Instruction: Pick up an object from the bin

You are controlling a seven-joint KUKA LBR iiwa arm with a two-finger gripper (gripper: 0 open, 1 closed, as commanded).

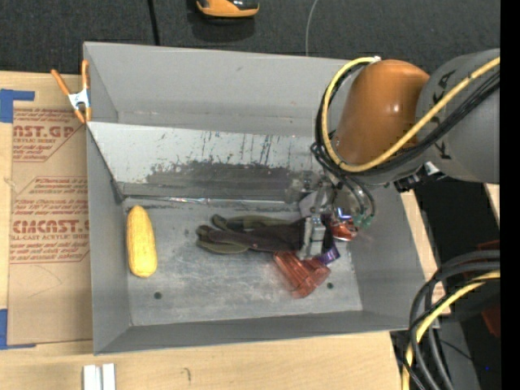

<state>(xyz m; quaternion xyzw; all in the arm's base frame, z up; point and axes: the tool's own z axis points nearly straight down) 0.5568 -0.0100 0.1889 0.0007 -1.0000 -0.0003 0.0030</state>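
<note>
robot lab, kuka arm (465, 124), metal bin (203, 84)

Grey bin (203, 88): yellow corn cob (142, 240) at nine o'clock, dark olive glove (240, 236) central, translucent red piece (299, 275) at four o'clock.

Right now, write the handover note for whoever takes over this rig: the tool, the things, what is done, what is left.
Tool: low in the right part of the bin, at the right end of the dark glove and just above the reddish clear plastic piece. Whether it holds anything cannot be seen.
Things: a small purple piece lies beside the tool. The yellow corn cob lies alone by the left wall.
Done: the arm is down among the things.
Left: nothing is lifted clear of the floor, so a sure grasp and the lift remain.
</note>
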